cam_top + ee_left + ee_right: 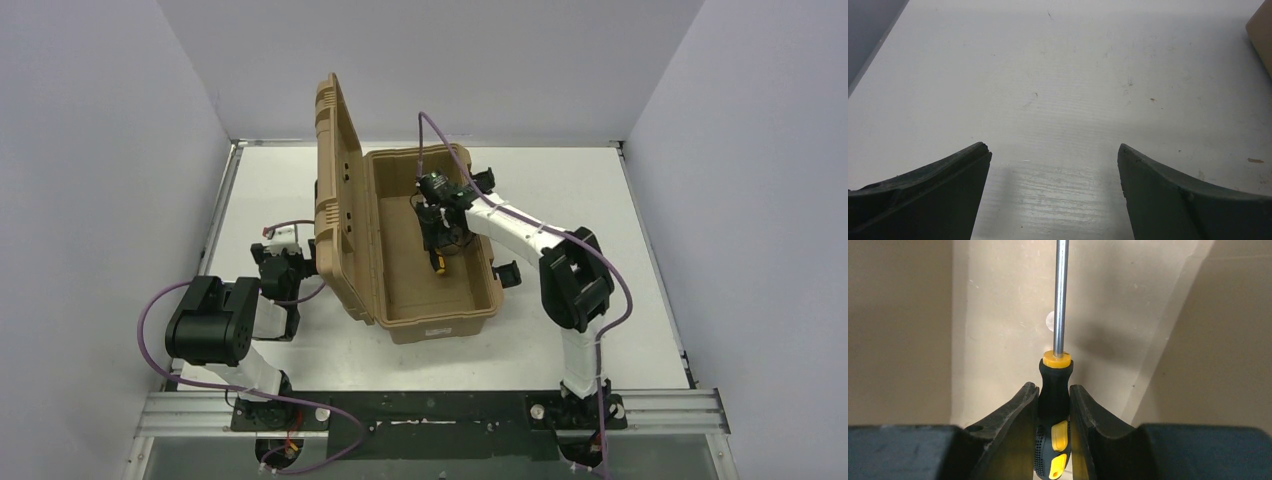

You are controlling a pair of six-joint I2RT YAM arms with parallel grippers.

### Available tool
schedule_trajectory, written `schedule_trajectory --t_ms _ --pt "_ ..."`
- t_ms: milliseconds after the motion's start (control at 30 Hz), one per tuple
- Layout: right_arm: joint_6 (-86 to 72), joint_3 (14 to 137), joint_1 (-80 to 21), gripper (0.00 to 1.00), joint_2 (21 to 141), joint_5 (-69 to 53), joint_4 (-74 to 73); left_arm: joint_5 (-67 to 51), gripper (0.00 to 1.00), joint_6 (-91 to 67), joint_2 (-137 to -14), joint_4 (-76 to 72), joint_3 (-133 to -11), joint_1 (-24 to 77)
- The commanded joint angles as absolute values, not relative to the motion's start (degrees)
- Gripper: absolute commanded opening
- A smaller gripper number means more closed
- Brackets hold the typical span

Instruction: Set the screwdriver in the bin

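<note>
Both sides of the right pincer [1053,387] clamp the screwdriver [1055,372] handle, shaft pointing ahead inside the bin [908,340].

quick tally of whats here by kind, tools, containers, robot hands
screwdriver: 1
bin: 1, lid open
hands: 2, left hand open and empty, right hand shut on the screwdriver inside the bin
total: 4
</note>
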State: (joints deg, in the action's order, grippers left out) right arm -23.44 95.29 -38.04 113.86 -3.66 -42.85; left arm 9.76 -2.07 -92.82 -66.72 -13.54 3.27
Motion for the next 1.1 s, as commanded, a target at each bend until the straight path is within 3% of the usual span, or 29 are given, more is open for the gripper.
schedule_trajectory --t_ms 0,400,667,833,1067 --pt "-24.25 93.24 -38.65 0.0 114.64 -4.22 -34.63 9.23 0.97 -1.55 -92.81 -69.97 -14.5 3.34" --pt "-24.63 89.67 -38.82 0.03 121.4 -4.29 -30.57 9.23 0.97 -1.54 -92.76 -70.05 -14.51 3.33" --pt "-25.4 90.89 -38.75 0.44 120.73 -3.33 -32.18 9.23 0.97 -1.55 -92.81 -70.07 -14.5 3.34" --pt "-25.13 94.2 -38.72 0.57 119.34 -3.1 -34.08 9.23 0.97 -1.51 -92.78 -70.07 -14.5 3.29" --pt "-22.09 102.05 -38.64 0.9 116.09 -1.75 -37.84 9.23 0.97 -1.5 -92.81 -70.09 -14.5 3.34"
